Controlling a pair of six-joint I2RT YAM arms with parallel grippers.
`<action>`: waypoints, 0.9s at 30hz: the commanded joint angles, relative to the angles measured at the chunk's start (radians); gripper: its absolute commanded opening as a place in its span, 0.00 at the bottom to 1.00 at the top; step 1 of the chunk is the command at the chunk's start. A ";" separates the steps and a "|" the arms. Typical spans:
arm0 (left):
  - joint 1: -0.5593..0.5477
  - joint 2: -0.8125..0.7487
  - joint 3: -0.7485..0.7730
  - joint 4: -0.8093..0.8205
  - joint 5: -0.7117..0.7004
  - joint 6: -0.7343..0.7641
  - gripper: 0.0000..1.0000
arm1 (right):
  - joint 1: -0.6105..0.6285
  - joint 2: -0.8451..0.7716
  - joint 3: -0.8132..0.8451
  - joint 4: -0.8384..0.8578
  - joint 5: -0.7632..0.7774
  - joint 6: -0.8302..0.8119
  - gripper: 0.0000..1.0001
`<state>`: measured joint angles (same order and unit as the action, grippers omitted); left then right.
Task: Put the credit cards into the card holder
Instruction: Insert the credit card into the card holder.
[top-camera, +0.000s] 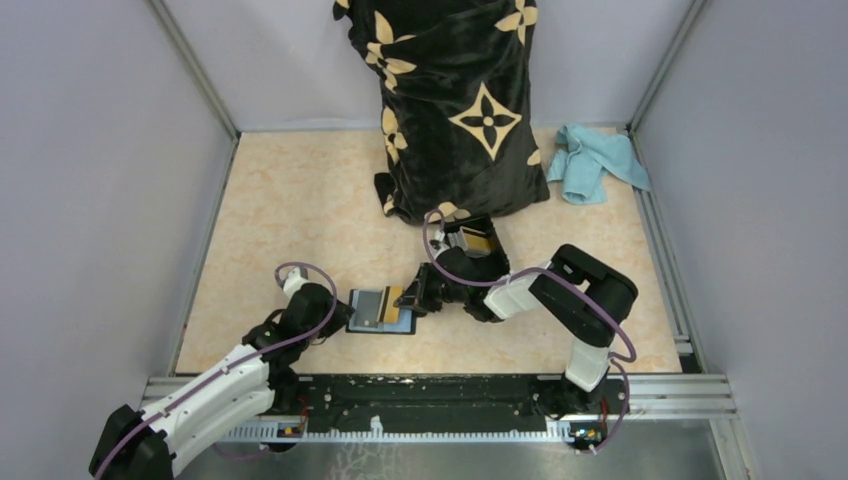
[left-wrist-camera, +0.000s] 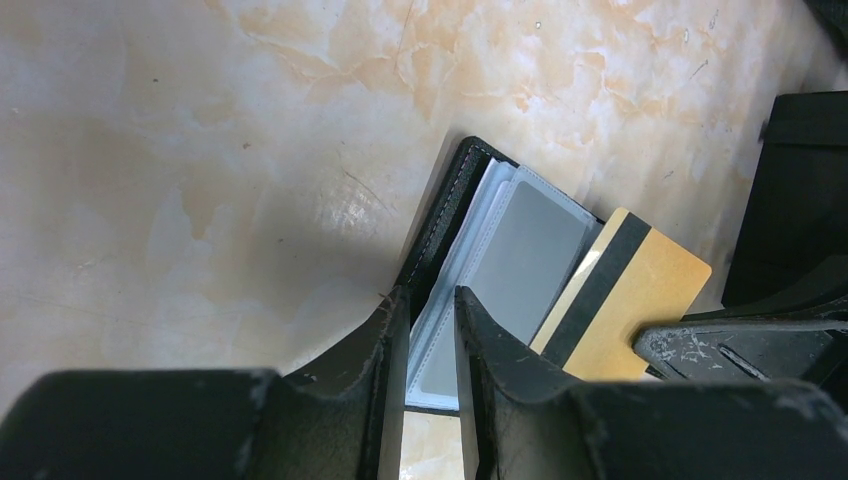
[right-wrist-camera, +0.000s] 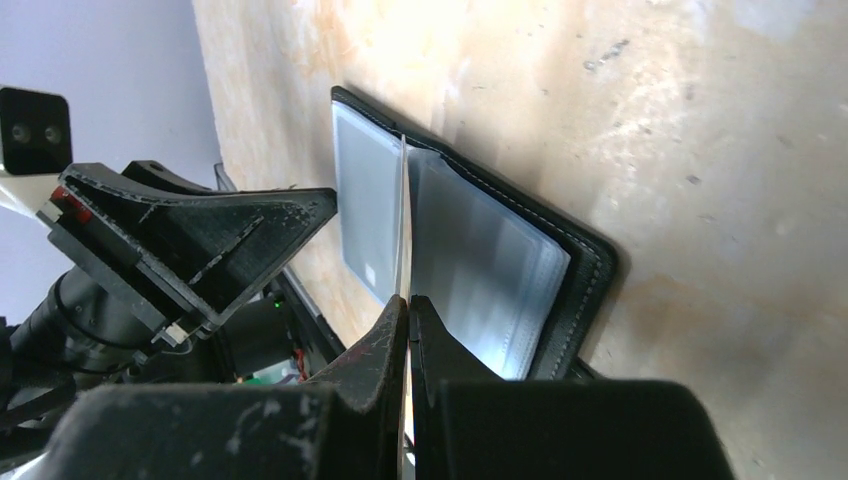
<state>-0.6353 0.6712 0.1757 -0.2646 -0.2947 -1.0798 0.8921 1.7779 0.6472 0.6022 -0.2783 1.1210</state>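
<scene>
1. The card holder (left-wrist-camera: 520, 240) lies open and flat on the tabletop (top-camera: 300, 220), between the two arms. Its clear sleeves (right-wrist-camera: 480, 260) face up.
2. Left claw (left-wrist-camera: 428, 305): jaws partly closed over the holder's left edge. Black cover and sleeve stack fill the gap, so I read it as a pinch on the holder. Likely reason: anchor it so it can't slide or flip shut when a card pushes in.
3. Right claw (right-wrist-camera: 408, 305): fully closed on the gold card (left-wrist-camera: 650, 290), gripping it at one end. The free end with the black stripe points at the sleeves.
4. From the right wrist the card shows edge-on, a thin line running from the fingertips toward the holder's spine. That puts it roughly in line with a pocket mouth.
5. The card's leading corner overlaps the sleeve pages. Can't tell if it's inside a pocket or just lying on top.
6. Stage, my guess: mid-insertion of this card. Next move needs a shallow, straight push along the sleeve. Too steep and the film buckles.
7. Another orange-gold card (top-camera: 478, 243) sits in a black slotted box (top-camera: 488, 226) further back, so the task is not finished.
8. Risk: the sleeve film is floppy, so the card may ride over the pocket lip.
</scene>
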 joint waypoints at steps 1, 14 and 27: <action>-0.007 0.001 -0.020 0.014 0.008 0.000 0.30 | 0.001 -0.067 -0.009 -0.117 0.069 -0.025 0.00; -0.007 -0.007 -0.031 0.024 0.014 0.002 0.30 | 0.042 -0.073 0.037 -0.171 0.100 -0.043 0.00; -0.007 -0.025 -0.062 0.043 0.021 -0.008 0.29 | 0.088 -0.193 0.081 -0.233 0.183 -0.057 0.00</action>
<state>-0.6353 0.6521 0.1413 -0.2150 -0.2878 -1.0840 0.9569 1.6211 0.6739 0.3847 -0.1375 1.0809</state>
